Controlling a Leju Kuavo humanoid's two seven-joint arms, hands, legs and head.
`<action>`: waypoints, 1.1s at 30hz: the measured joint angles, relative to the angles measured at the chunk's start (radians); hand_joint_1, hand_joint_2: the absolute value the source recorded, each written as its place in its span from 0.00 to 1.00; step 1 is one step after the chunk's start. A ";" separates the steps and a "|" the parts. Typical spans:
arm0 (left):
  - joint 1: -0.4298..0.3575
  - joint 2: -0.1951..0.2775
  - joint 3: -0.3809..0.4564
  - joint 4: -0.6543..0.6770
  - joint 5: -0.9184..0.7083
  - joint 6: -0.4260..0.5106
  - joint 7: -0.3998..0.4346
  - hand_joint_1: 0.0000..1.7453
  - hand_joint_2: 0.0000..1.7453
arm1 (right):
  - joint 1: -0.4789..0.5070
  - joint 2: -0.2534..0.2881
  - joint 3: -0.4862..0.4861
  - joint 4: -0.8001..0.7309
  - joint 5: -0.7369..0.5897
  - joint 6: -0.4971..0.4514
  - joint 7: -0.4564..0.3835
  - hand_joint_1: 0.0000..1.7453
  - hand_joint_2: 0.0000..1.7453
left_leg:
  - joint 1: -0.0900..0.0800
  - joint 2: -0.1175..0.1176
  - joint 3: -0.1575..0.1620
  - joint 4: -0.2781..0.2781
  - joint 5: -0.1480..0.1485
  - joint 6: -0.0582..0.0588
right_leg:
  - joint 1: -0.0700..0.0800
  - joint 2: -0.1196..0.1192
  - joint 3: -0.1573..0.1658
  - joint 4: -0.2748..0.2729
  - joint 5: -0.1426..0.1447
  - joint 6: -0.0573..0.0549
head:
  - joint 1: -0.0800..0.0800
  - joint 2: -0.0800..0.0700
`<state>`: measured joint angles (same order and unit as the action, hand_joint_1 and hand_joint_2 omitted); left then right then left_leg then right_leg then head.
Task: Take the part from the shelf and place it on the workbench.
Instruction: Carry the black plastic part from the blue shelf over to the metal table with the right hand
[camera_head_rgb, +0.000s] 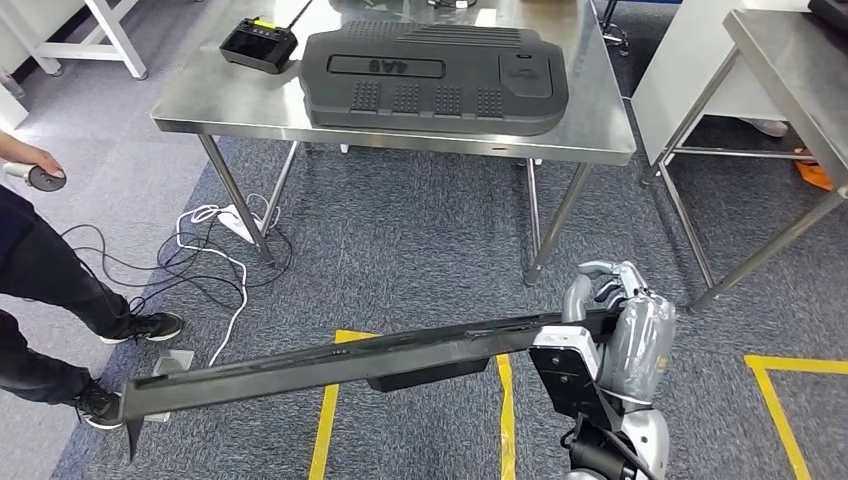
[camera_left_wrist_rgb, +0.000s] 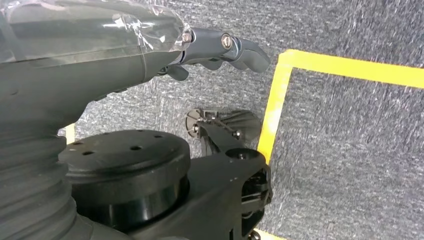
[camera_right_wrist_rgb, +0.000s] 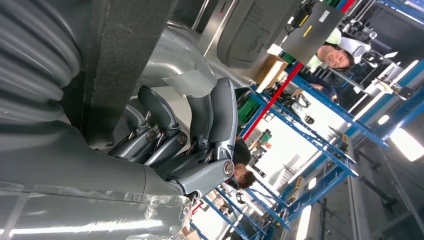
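A long, thin black part (camera_head_rgb: 330, 365) stretches level from my right hand (camera_head_rgb: 610, 310) far out to the left, above the carpet. That hand grips its right end; in the right wrist view the dark fingers (camera_right_wrist_rgb: 200, 125) curl around the black bar (camera_right_wrist_rgb: 125, 50). The steel workbench (camera_head_rgb: 590, 130) stands ahead of me, a step beyond the part. My left hand (camera_left_wrist_rgb: 220, 50) hangs over the carpet with its fingers stretched out and nothing in it.
On the workbench lie a large black moulded cover (camera_head_rgb: 430, 75) and a black controller (camera_head_rgb: 258, 43). A person (camera_head_rgb: 40, 270) stands at the left near the part's free end. White and black cables (camera_head_rgb: 215, 250) lie by the bench leg. A second steel table (camera_head_rgb: 790, 60) stands at the right.
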<state>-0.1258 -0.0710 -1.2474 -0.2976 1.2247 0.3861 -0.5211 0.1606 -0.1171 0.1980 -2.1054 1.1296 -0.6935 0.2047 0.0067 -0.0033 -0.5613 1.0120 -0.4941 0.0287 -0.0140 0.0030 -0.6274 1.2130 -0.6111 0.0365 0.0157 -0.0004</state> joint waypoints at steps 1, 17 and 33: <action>0.000 0.000 0.000 0.000 0.000 0.000 0.000 0.00 1.00 | 0.001 0.000 0.000 0.001 -0.001 0.000 -0.001 1.00 1.00 | -0.001 -0.001 0.008 0.000 -0.006 0.000 | 0.000 0.000 -0.008 -0.009 0.030 0.000 | 0.006 0.000; 0.001 0.000 0.000 0.000 0.003 0.000 -0.001 0.00 1.00 | -0.004 -0.002 0.000 0.005 -0.005 0.000 -0.004 1.00 1.00 | 0.010 -0.001 -0.076 0.159 -0.039 -0.060 | -0.007 -0.003 0.092 -0.200 0.092 -0.042 | -0.012 0.000; 0.005 -0.001 0.001 0.000 0.004 0.008 -0.008 0.00 1.00 | -0.021 -0.005 0.000 0.005 -0.003 0.000 0.005 1.00 1.00 | -0.005 -0.002 0.011 0.007 -0.016 -0.004 | -0.002 -0.001 0.015 -0.087 0.088 -0.018 | 0.019 0.000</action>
<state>-0.1208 -0.0716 -1.2460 -0.2976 1.2285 0.3939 -0.5288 0.1400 -0.1225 0.1976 -2.1001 1.1271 -0.6935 0.2095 0.0015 -0.0055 -0.5500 1.0189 -0.5103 0.0245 -0.0159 0.0021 -0.6125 1.1260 -0.5231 0.0190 0.0347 -0.0004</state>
